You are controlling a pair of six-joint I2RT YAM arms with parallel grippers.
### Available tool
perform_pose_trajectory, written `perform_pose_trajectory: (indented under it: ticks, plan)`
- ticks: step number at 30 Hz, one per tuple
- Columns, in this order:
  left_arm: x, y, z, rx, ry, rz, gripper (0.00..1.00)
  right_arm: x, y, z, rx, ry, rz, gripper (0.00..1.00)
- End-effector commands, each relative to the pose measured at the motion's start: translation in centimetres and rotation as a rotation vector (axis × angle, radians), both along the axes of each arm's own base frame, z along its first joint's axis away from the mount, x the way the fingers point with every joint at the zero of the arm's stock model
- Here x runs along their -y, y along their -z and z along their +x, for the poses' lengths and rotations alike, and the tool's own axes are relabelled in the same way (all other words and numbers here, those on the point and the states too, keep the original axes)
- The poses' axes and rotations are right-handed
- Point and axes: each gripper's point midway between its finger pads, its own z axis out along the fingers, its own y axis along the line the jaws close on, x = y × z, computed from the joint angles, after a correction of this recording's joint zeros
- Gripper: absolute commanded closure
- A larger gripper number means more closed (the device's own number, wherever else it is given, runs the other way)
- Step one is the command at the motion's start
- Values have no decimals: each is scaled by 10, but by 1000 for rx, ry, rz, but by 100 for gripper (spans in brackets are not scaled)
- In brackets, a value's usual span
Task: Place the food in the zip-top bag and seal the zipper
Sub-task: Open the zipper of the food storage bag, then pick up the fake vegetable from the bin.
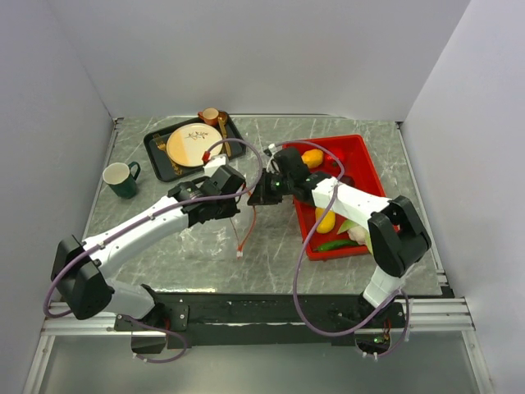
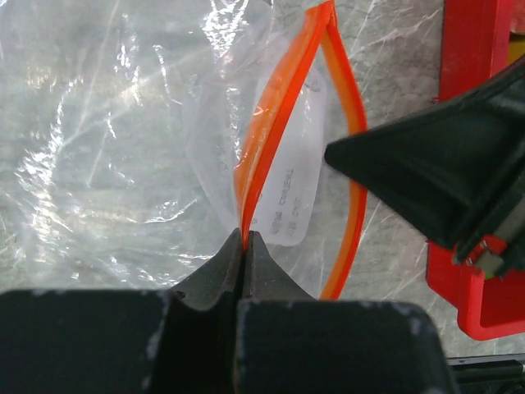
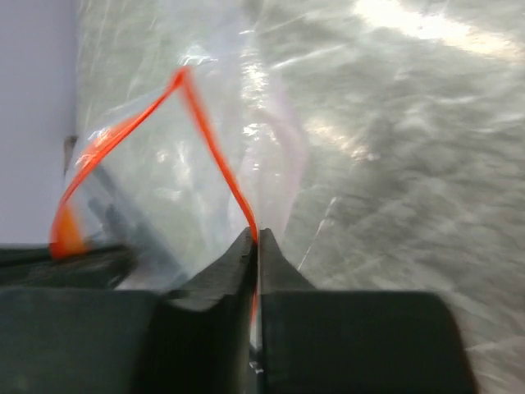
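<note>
The clear zip-top bag (image 1: 215, 215) hangs crinkled over the marble table between my two grippers. My left gripper (image 1: 235, 194) is shut on one lip of the orange-red zipper (image 2: 271, 139), pinched at its tips (image 2: 245, 239). My right gripper (image 1: 261, 194) is shut on the other lip (image 3: 215, 152), pinched at its tips (image 3: 256, 239). The mouth gapes open between them. A loose end of the strip hangs down to a small white slider (image 1: 239, 255). The food lies in the red tray (image 1: 361, 148): an orange fruit (image 1: 312, 158), a yellow mango (image 1: 326, 220), a green chili (image 1: 336, 244), a cauliflower (image 1: 357, 235).
A black tray (image 1: 160, 156) at the back left holds a beige plate (image 1: 194, 144) and a brown cup (image 1: 210, 116). A dark green mug (image 1: 123, 179) stands at the left. White walls close in the table on three sides.
</note>
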Motion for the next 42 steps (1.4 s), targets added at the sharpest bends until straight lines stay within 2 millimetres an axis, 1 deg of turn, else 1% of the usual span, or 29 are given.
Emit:
perform_pose_trajectory:
  ticks: [1,3,6,10,12,13,14,15,17,18,19,20,21,22,23,24,25,26,27,28,29,31,32,33,34,35,37,39,42]
  plan:
    - [-9,-14,0,44,-32,-5,99,20,-12,36,133,149,-111,100]
    - [-13,-16,0,48,-46,-1,99,30,-9,47,163,216,-158,100]
    - [-15,-20,1,61,-57,-9,99,35,-8,57,185,272,-177,100]
    - [-21,-24,2,73,-86,1,99,43,-3,64,183,349,-197,100]
    - [-22,-26,2,83,-93,-8,99,39,-6,64,185,345,-168,99]
    - [-20,-26,3,86,-82,-13,99,34,-9,58,178,313,-137,92]
    - [-17,-25,3,84,-71,-22,99,29,-14,55,183,288,-111,83]
    - [-13,-26,4,86,-66,-35,99,22,-20,52,188,260,-69,77]
    - [-10,-24,7,80,-68,-30,99,25,-39,43,219,251,-24,67]
    - [-11,-22,8,78,-72,-22,99,31,-46,42,232,267,-18,46]
    - [-10,-21,9,76,-72,-20,99,41,-61,36,256,293,-1,38]
    - [-8,-18,10,71,-69,-14,99,51,-67,36,277,329,-7,35]
    - [-7,-17,11,69,-66,-15,99,62,-71,34,286,352,-15,27]
    - [-5,-16,12,70,-59,-19,99,80,-80,30,308,396,-10,24]
    - [-4,-15,12,68,-54,-20,99,94,-82,31,319,436,-24,23]
    - [-3,-14,13,70,-46,-17,99,108,-70,25,295,455,-69,23]
    - [0,-15,13,69,-35,-23,99,129,-76,26,298,501,-79,23]
    - [0,-15,14,70,-33,-22,99,147,-72,26,288,546,-120,23]
    - [0,-16,14,72,-24,-17,99,166,-62,16,255,575,-178,23]
    - [2,-16,15,72,-17,-18,99,193,-59,19,239,647,-212,23]
    - [3,-17,15,78,-15,-24,99,209,-50,10,207,676,-258,23]
    - [5,-16,14,76,3,-32,99,243,-44,-1,201,772,-322,23]
    - [7,-17,15,80,10,-39,99,264,-41,-4,183,837,-354,22]
    - [8,-17,15,78,18,-40,99,287,-35,-16,159,918,-424,22]
    - [10,-17,15,78,23,-45,99,301,-31,-22,139,976,-461,15]
    - [12,-16,14,74,31,-50,99,317,-28,-28,118,1037,-494,4]
    - [14,-16,14,75,43,-55,99,336,-17,-44,67,1115,-553,3]
    - [17,-16,15,73,56,-57,99,347,-6,-55,12,1171,-582,0]
    - [18,-16,14,73,71,-54,99,359,7,-67,-53,1236,-624,0]
